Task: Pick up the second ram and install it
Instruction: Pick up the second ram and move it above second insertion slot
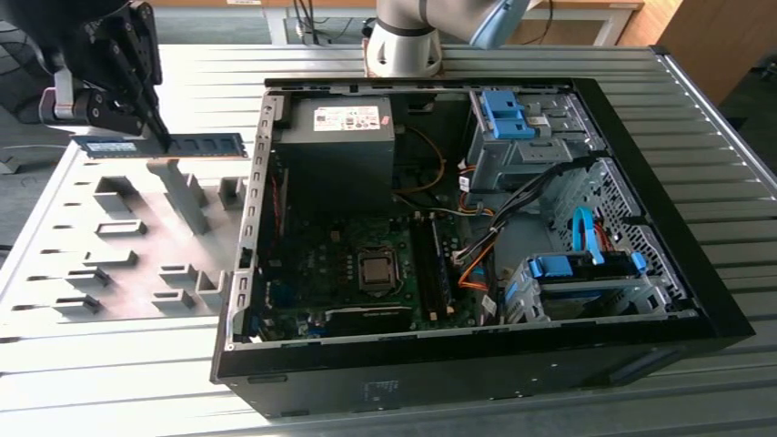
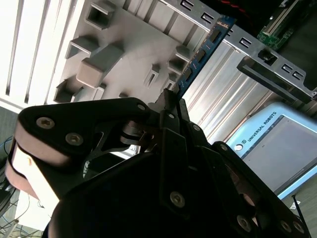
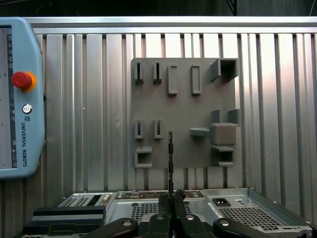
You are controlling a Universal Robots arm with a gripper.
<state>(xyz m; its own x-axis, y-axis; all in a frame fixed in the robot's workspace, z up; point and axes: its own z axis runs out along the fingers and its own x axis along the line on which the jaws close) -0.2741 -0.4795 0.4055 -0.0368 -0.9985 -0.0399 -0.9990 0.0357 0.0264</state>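
The second ram [image 1: 182, 146], a thin, long blue-green circuit-board stick with a row of black chips along its face, hung level in the air. The black two-fingered gripper [image 1: 155, 137] was clamped on it, pinching its flat faces near mid-length, so the stick jutted out past the fingers on both sides. Below it, and apart from it, lay the grey plastic fixture plate [image 1: 134, 246] with raised blocks. The plate rested on the ribbed metal table [image 1: 716, 237], and the open black computer case [image 1: 486, 382] stood just beside the plate.
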